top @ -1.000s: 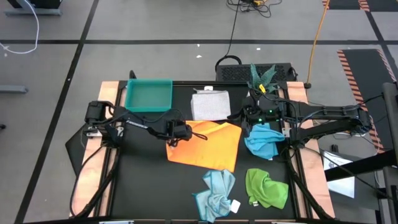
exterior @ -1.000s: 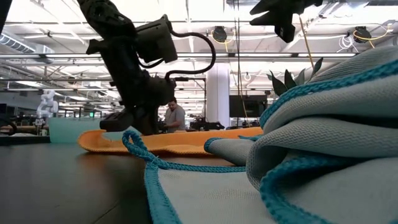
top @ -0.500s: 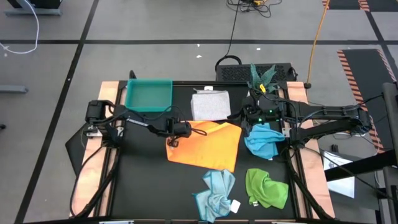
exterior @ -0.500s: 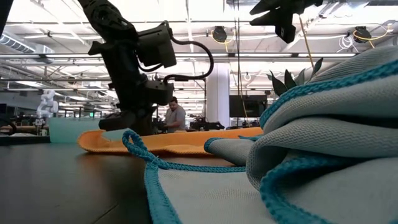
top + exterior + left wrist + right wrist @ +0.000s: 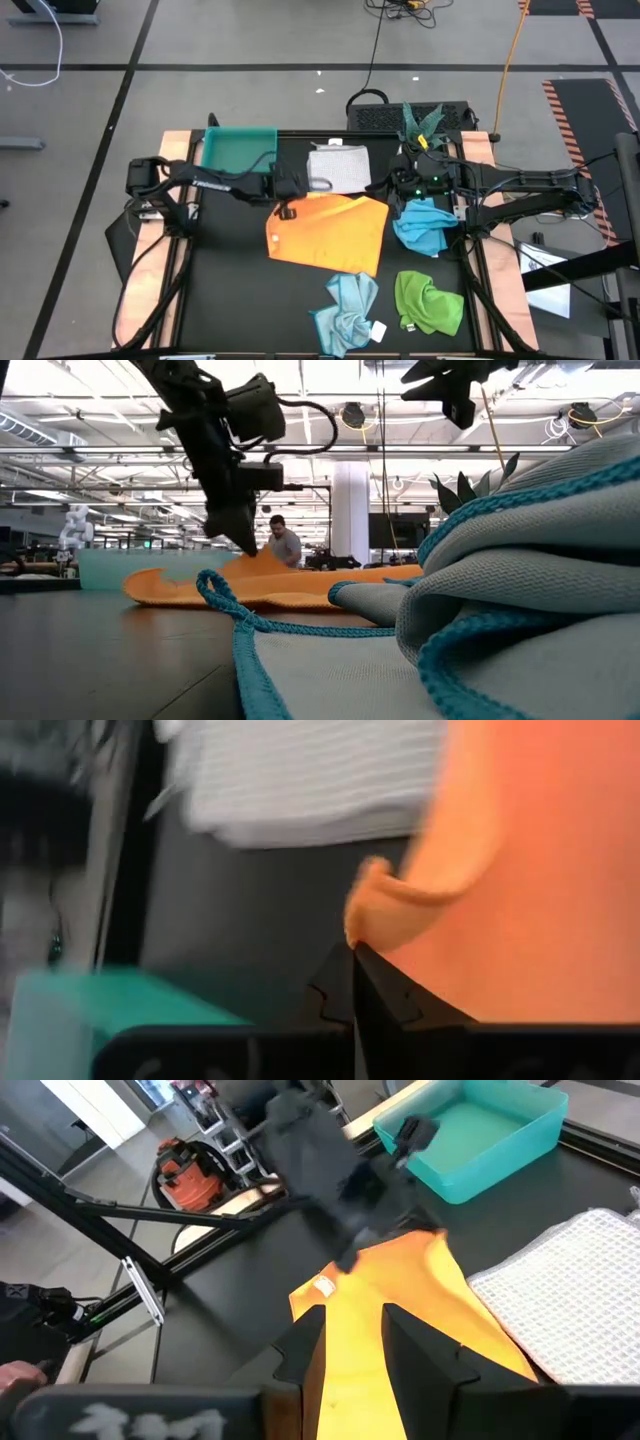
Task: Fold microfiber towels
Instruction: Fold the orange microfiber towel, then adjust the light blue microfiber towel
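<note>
The left gripper point(image 5: 285, 197) is clenched on the back-left corner of the yellow-orange square microfiber towel point(image 5: 335, 235), its two dark fingers pinched flat together with a curl of orange cloth caught at their tips, as the left wrist view shows point(image 5: 352, 952). In the low view that corner rises off the black tabletop point(image 5: 230, 290) while the rest of the cloth lies flat. From the pinch, the towel spreads away toward the table's right and front, so a fold would likely carry the corner across its own body in that direction. The left arm reaches long and low from the table's left edge, passing the rigid teal rectangular tray point(image 5: 238, 152). The right gripper point(image 5: 412, 187) hangs to the side of the crumpled bright blue towel point(image 5: 422, 228), fingers parted and empty, high by the orange cloth's back-right corner.
</note>
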